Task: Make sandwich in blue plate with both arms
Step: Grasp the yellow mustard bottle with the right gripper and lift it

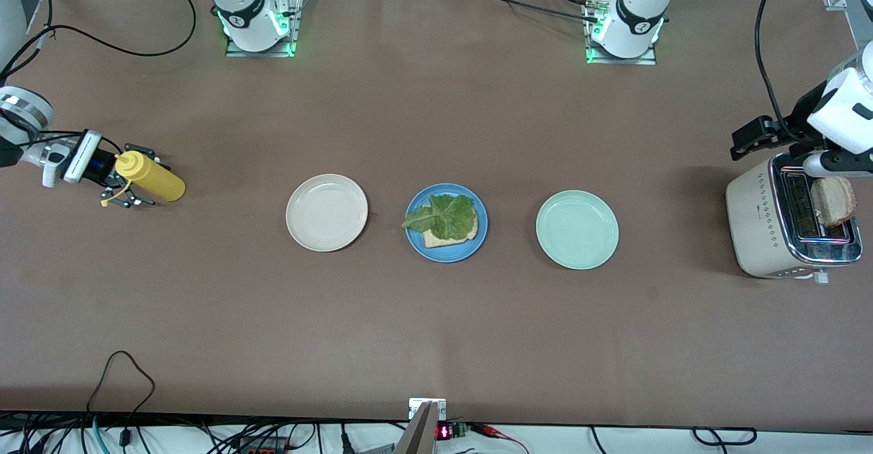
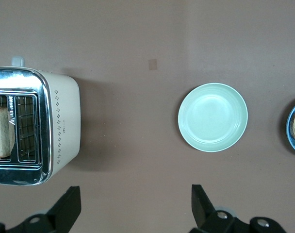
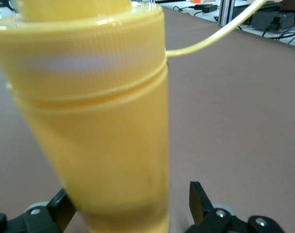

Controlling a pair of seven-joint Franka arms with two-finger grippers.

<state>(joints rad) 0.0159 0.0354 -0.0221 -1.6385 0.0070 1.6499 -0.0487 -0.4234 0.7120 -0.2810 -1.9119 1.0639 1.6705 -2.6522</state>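
Observation:
The blue plate point(image 1: 447, 253) lies mid-table between two other plates. On it is one bread slice point(image 1: 436, 239) with a green lettuce leaf point(image 1: 445, 215) on top. A second bread slice point(image 1: 833, 200) sticks up out of a toaster point(image 1: 757, 222) at the left arm's end. My left gripper point(image 1: 750, 139) hangs open and empty over the table beside the toaster; its wrist view shows its fingers point(image 2: 70, 201) spread wide over bare table. My right gripper point(image 1: 128, 176) is open at the right arm's end, its fingers point(image 3: 198, 196) on either side of a yellow squeeze bottle point(image 1: 153, 178).
A cream-white plate point(image 1: 327, 212) lies beside the blue plate toward the right arm's end. A pale green plate point(image 1: 577, 229) lies toward the left arm's end. The left wrist view shows the toaster point(image 2: 60, 121), the green plate point(image 2: 213, 116) and the blue plate's edge point(image 2: 289, 127).

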